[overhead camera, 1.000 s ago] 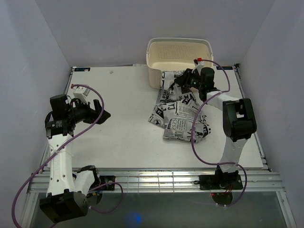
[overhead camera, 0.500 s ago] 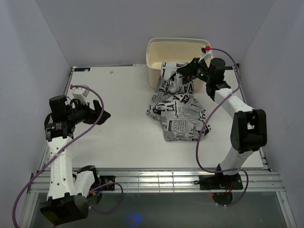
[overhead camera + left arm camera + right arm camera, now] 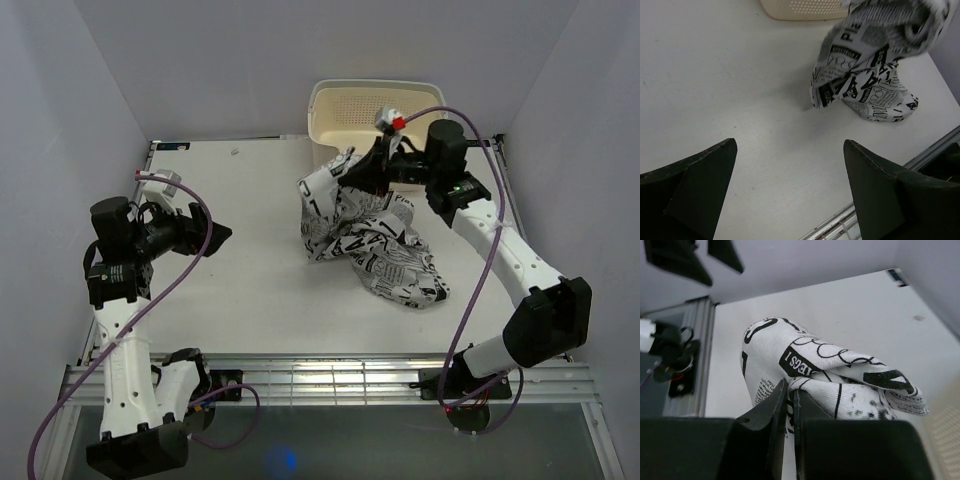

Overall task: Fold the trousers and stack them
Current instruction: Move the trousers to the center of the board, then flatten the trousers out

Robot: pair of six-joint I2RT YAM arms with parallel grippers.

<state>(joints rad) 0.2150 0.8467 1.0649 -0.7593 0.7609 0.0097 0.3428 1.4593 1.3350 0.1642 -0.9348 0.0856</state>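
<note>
The white tabletop [image 3: 250,290] carries the trousers [image 3: 375,245] in a crumpled heap right of centre, just in front of the cream basket [image 3: 375,115]. One end of the trousers is raised off the surface, gripped by the right pincer [image 3: 372,172], which is clenched on a fold of the printed cloth. The left pincer [image 3: 214,238] hangs released, fingers spread, well apart from the trousers above the tabletop's left side.
</note>
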